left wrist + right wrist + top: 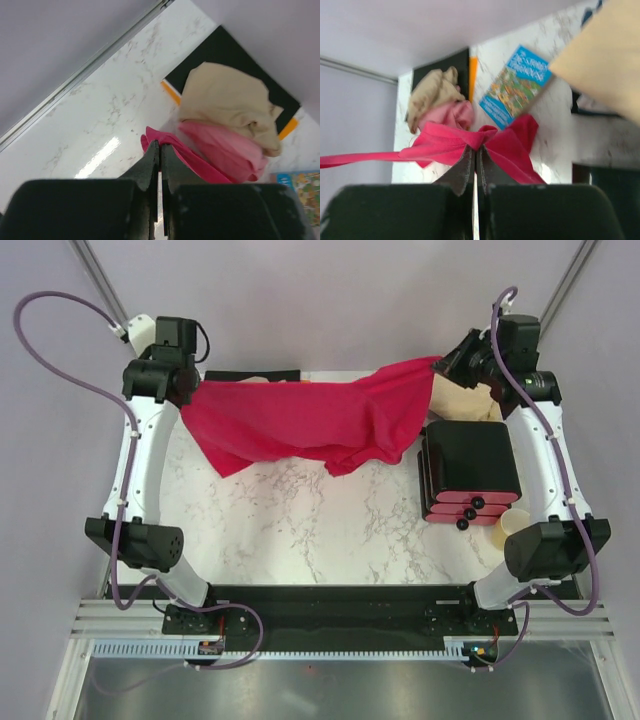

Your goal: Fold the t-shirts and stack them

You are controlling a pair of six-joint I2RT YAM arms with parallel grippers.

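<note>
Crimson t-shirt (300, 425) is held stretched above the far side of the table (300, 525), pinched at either end by the closed left gripper (160, 150) and right gripper (475, 155). Spreading seems in hand; next it must be lowered flat for folding.

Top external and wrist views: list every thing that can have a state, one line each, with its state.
crimson t-shirt, unfolded, stretched between both grippers.
left gripper, shut on the crimson t-shirt.
right gripper, shut on the crimson t-shirt.
pink t-shirt, crumpled, unfolded.
tan t-shirt, crumpled, lying partly over the pink t-shirt.
blue book, closed, flat on the table.
</note>
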